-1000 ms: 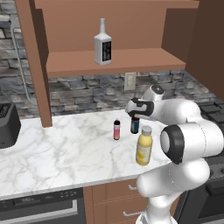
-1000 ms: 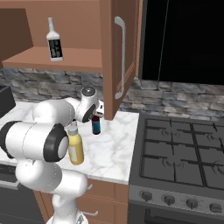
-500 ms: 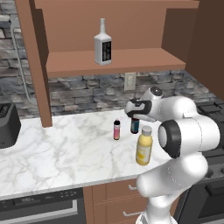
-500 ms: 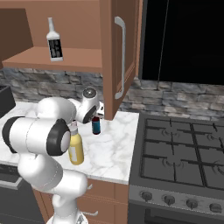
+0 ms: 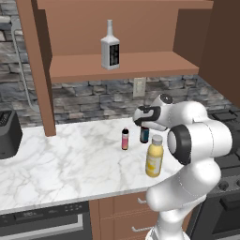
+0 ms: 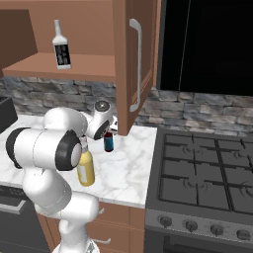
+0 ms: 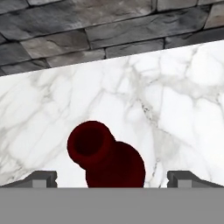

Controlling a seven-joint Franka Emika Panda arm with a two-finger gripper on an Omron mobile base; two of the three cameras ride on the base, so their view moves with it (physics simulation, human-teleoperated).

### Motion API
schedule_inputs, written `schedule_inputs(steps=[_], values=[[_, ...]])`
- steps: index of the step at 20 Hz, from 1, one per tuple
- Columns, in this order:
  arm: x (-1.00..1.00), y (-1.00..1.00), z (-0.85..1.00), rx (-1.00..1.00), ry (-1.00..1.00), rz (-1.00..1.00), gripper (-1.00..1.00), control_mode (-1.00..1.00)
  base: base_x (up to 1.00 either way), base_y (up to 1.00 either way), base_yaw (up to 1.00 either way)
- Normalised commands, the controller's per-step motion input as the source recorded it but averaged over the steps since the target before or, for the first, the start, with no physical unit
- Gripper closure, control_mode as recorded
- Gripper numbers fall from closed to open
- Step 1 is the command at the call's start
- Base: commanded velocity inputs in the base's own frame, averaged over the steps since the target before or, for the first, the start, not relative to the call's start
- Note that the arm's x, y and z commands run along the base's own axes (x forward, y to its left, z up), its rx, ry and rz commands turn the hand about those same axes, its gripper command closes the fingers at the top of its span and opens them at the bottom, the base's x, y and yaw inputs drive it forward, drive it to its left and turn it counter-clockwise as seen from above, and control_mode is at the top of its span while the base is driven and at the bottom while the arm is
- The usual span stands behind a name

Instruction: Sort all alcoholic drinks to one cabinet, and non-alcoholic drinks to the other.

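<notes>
On the open cabinet shelf (image 5: 122,65) stands the whitish bottle (image 5: 110,47); end effector (image 7: 111,177) spread wide above the dark-brown bottle (image 7: 107,157).

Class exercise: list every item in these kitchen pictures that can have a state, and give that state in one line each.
Claw: open, fingers either side of the dark-brown bottle's red cap.
Dark-brown bottle: upright on the counter, capped.
Yellow juice bottle: upright on the counter, capped.
Pink bottle: upright on the counter, capped.
Whitish bottle: upright on the cabinet shelf.
Cabinet door: open.

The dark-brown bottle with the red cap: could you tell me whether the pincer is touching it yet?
Apart. In the hand view the pincer stands open, each fingertip well clear of the dark-brown bottle, with bare counter between.
</notes>
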Motion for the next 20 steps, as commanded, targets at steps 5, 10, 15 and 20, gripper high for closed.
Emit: schedule_inputs(steps=[5, 10, 15, 20], values=[[0.03, 0.00, -0.05, 0.00, 0.00, 0.00, -1.00, -1.00, 0.00, 0.00, 0.00], [0.11, 0.00, -0.02, 0.00, 0.00, 0.00, -1.00, -1.00, 0.00, 0.00, 0.00], [0.11, 0.00, -0.04, 0.00, 0.00, 0.00, -1.00, -1.00, 0.00, 0.00, 0.00], [0.09, 0.00, -0.13, 0.00, 0.00, 0.00, 1.00, -1.00, 0.00, 0.00, 0.00]])
